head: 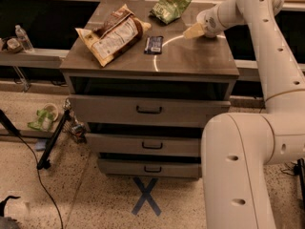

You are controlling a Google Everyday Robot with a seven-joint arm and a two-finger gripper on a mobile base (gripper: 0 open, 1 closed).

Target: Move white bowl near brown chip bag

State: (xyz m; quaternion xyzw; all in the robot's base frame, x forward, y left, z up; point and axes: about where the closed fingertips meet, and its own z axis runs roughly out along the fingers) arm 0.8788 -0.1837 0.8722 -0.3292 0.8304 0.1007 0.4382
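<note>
Cream tool (192, 31) over cabinet's (190, 58) right side.

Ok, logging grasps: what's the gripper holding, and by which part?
Nothing yet; the gripper is still closing by the white bowl on the cabinet top.

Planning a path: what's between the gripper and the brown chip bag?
Camera view: a dark bar wrapper. The gripper is over the cabinet top, right rear.
</note>
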